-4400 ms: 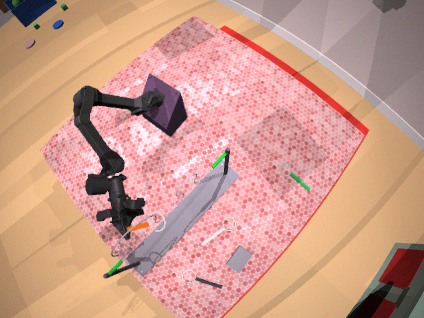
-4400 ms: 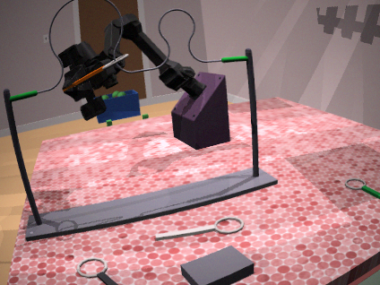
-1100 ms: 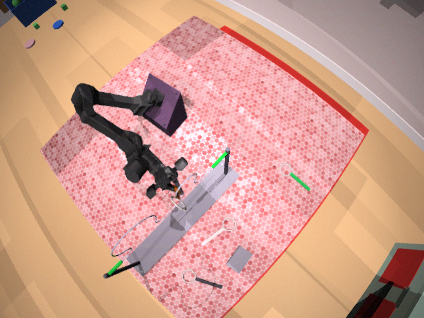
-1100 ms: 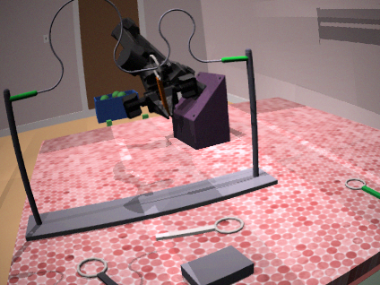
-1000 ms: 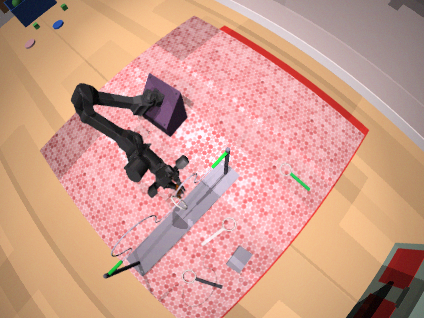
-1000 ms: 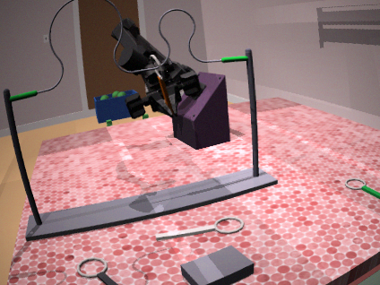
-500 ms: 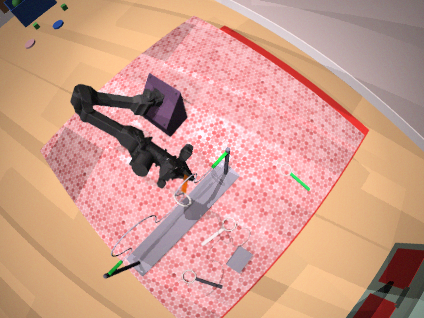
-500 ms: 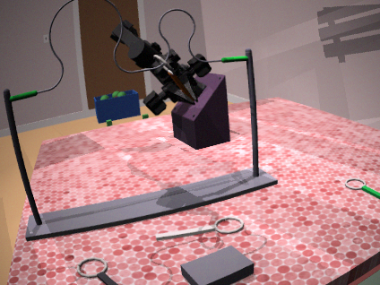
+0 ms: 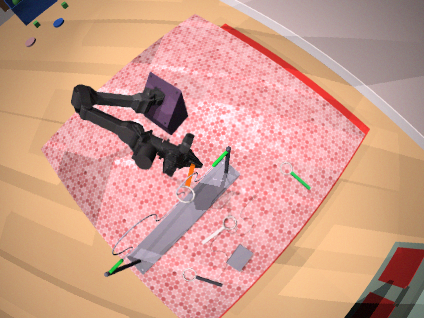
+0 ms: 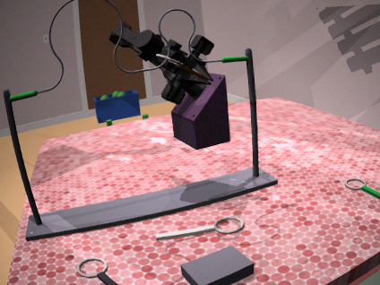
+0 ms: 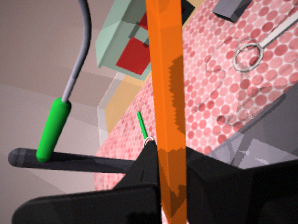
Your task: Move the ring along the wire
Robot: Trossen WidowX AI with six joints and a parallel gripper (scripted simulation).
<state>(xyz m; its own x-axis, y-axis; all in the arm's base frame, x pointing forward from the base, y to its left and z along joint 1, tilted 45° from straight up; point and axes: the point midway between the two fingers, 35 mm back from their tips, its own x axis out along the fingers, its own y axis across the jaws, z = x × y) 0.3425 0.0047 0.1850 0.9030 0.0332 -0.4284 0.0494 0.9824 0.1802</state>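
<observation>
Where the outside view starts at left, a dark post (image 9: 124,268) (image 10: 21,161) holds a green part (image 9: 115,266) (image 10: 23,95) of the wire (image 9: 116,240) (image 10: 50,36) (image 11: 87,35). Next the thin grey wire bends up and is cut off by the top edge. A black-handled ring (image 9: 209,281) (image 10: 107,279) lies at lower left, its handle cut off there.

Near the middle, the end effector (image 9: 199,164) (image 10: 210,82) (image 11: 158,146) is clamped on the orange handle (image 9: 190,175) (image 10: 193,72) (image 11: 170,100). The ring (image 9: 178,196) (image 10: 163,56) is up by the wire's middle bends, between the posts. It looks like a thin pale curve in the outside view, so I cannot tell if the wire goes through it or touches it. In the wrist view, the handle runs off the top and hides what is behind.

Wire bends stand close in front of the arm (image 9: 105,120) (image 10: 148,44). Below, a white-handled ring (image 9: 214,235) (image 10: 185,233) (image 11: 280,31) and a grey block (image 9: 240,257) (image 10: 217,266) (image 11: 232,9) sit on the tabletop (image 9: 270,130) (image 10: 305,148) (image 11: 200,65).

Farther right is the other post (image 9: 227,162) (image 10: 253,116) (image 11: 75,161) with its green part (image 9: 220,158) (image 10: 235,59) (image 11: 54,130). At the right edge, a green-handled ring (image 9: 301,181) (image 10: 372,192) (image 11: 142,125) is cut off.
</observation>
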